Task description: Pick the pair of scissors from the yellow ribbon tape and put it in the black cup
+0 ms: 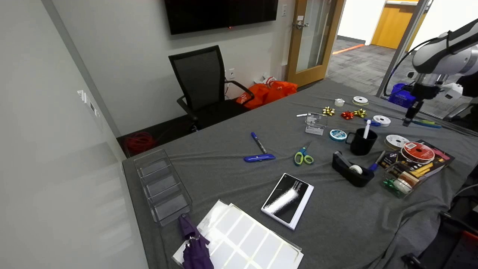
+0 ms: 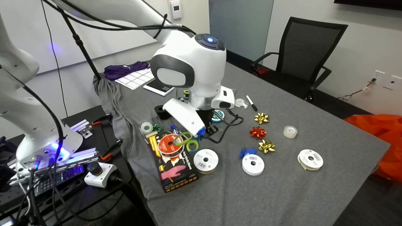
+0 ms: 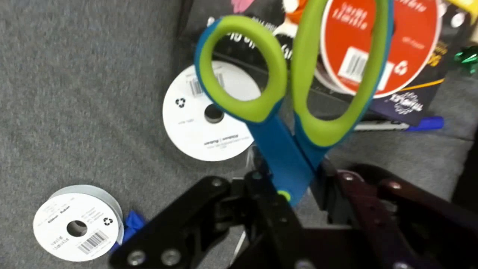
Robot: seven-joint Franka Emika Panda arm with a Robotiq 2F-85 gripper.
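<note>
Green and blue, the scissors (image 3: 278, 149) are in the grip of the tool (image 3: 293, 175). In the wrist view, their two handle loops point to the top of the picture and are a little spread; the long axis runs almost straight down from the loops to the tool. The tool is drawn together as far as the width of the scissors permits, and it holds them by the blue part, near the pivot. The blades I cannot see, because the tool covers them. Beyond the loops and below them lie a white ribbon spool (image 3: 186, 123) and a red ribbon spool (image 3: 414, 63).

In an exterior view, the scissors (image 1: 429, 125) show nearly edge-on. They are almost level, and the handles point to the right, away from the black cup (image 1: 362, 145). This cup stands on the desk (image 1: 224, 179), well apart from the scissors, and a white pen-like thing (image 1: 367, 129) leans in it. A second pair of scissors (image 1: 302, 150) lies nearer to the cup's left.

The arm (image 2: 207, 72), in an exterior view, slopes down from the upper left and bends at the wrist, so that the tool is directed downward over the desk, with some slant.
</note>
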